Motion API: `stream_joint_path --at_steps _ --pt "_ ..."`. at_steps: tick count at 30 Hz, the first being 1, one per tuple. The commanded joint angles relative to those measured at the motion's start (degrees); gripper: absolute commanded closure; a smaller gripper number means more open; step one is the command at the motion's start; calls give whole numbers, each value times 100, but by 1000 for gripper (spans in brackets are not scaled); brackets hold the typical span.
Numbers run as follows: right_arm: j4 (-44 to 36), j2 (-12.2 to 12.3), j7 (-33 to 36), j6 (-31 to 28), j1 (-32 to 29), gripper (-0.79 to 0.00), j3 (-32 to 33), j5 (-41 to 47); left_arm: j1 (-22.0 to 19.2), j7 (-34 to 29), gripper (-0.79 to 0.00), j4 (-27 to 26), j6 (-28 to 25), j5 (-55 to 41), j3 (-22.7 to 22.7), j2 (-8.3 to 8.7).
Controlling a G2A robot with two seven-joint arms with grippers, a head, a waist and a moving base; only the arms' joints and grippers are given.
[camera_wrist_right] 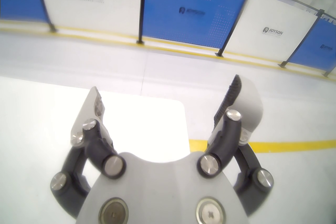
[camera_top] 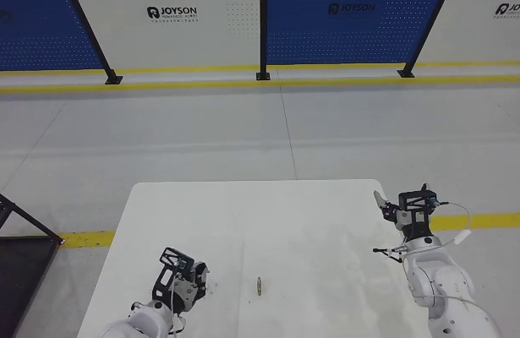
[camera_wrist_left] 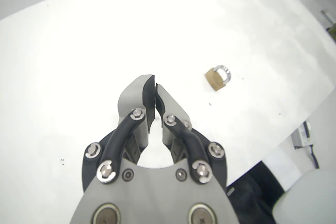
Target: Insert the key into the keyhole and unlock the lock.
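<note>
Padlock (camera_wrist_left: 217,78) lies loose on counter (camera_top: 243,211), near left hand (camera_wrist_left: 155,83) (pinched closed, no key visible). Right hand (camera_wrist_right: 165,88) spread wide, empty, probably parked.

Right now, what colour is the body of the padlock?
The padlock body is brass-gold; clearest in the left wrist view.

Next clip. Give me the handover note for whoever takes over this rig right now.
Left gripper: shut, over the table, near side; nothing visibly held.
Right gripper: open, empty, by the table's far right corner.
Padlock: lies on the table beside the left gripper, apart from it; shackle looks closed.
Done: nothing, judging by the lock.
Left: key into keyhole, turn, unlock.
</note>
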Motion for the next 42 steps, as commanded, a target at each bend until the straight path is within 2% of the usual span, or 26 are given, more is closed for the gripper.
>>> stream_joint_path --at_steps 1,3,6,10,13,17,22,26,33,38,42 --pt "-62 -8 -71 -2 -86 -785 -82 -179 165 589 0 -26 -539 -400 -312 24" --pt "-212 -19 -127 -45 -252 -785 -278 -411 302 1106 0 -8 -1154 -543 -574 54" --pt "-418 -13 -212 -378 -552 -785 -569 -856 492 1887 0 159 -1792 -795 -858 72" --pt "-701 4 -300 -881 -983 -785 -1115 -1681 535 2534 0 430 -2379 -1107 -1133 88" --pt "-792 30 -365 -1469 -1218 -785 -1551 -2205 535 2534 0 430 -2379 -1107 -1133 88" --pt "-759 34 -384 -1942 -1275 -785 -2067 -2587 535 2534 0 430 -2379 -1107 -1133 88" --pt "-516 -22 -364 -2161 -1122 -785 -2751 -2630 535 2534 0 430 -2379 -1107 -1133 88" --pt "-89 -118 -211 -2004 -863 -785 -3228 -2357 535 2534 0 430 -2379 -1107 -1133 88" --pt "907 -383 -17 -1139 -230 -785 -3835 -1394 535 2534 0 430 -2379 -1107 -1133 88" --pt "1341 -523 54 -691 66 -785 -4164 -1153 535 2534 0 430 -2379 -1107 -1133 88" --pt "1587 -597 85 -552 233 -785 -4345 -1061 535 2534 0 430 -2379 -1107 -1133 88"
